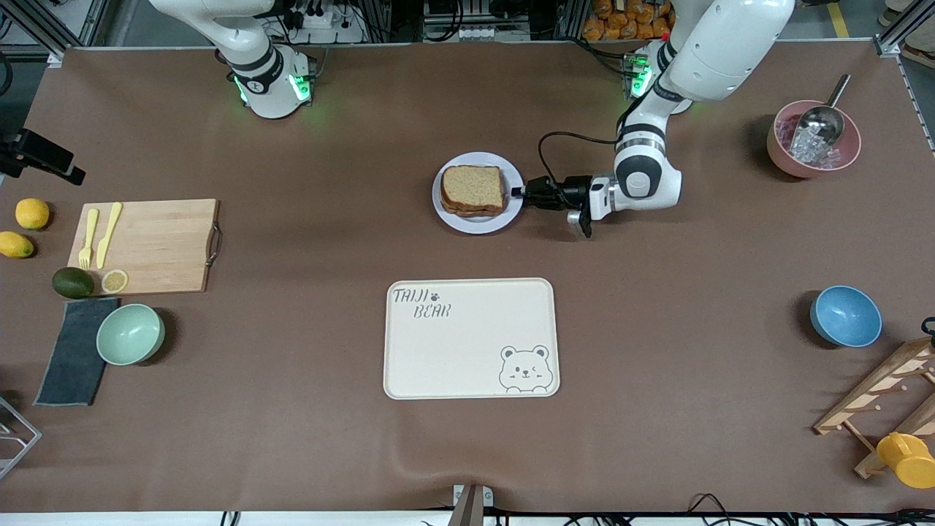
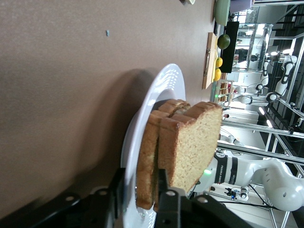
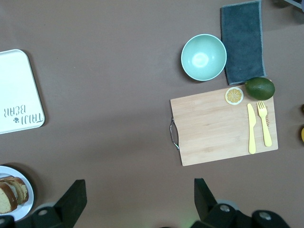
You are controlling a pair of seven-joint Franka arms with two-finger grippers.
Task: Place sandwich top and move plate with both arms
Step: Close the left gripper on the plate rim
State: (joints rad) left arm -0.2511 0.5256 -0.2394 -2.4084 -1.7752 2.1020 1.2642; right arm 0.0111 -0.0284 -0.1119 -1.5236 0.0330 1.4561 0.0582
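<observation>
The sandwich top [image 1: 472, 186] lies on a stacked sandwich on the plate [image 1: 478, 223], in the middle of the table toward the robots' bases. My left gripper [image 1: 517, 193] is level with the table at the plate's edge toward the left arm's end. In the left wrist view its fingers [image 2: 164, 190] stand on either side of the plate's [image 2: 161, 80] rim, partly closed, with a gap still showing. The top slice [image 2: 194, 142] stands just past them. My right gripper [image 3: 138, 185] hangs open and empty, high over bare table between the cutting board [image 3: 223, 126] and the plate [image 3: 21, 209].
A cream bear-printed tray [image 1: 471, 337] lies nearer the front camera than the plate. The cutting board [image 1: 153, 245] with cutlery, fruit, a mint bowl [image 1: 130, 334] and a grey cloth sit toward the right arm's end. A pink bowl [image 1: 813, 139], blue bowl [image 1: 845, 315] and wooden rack [image 1: 891, 394] sit toward the left arm's end.
</observation>
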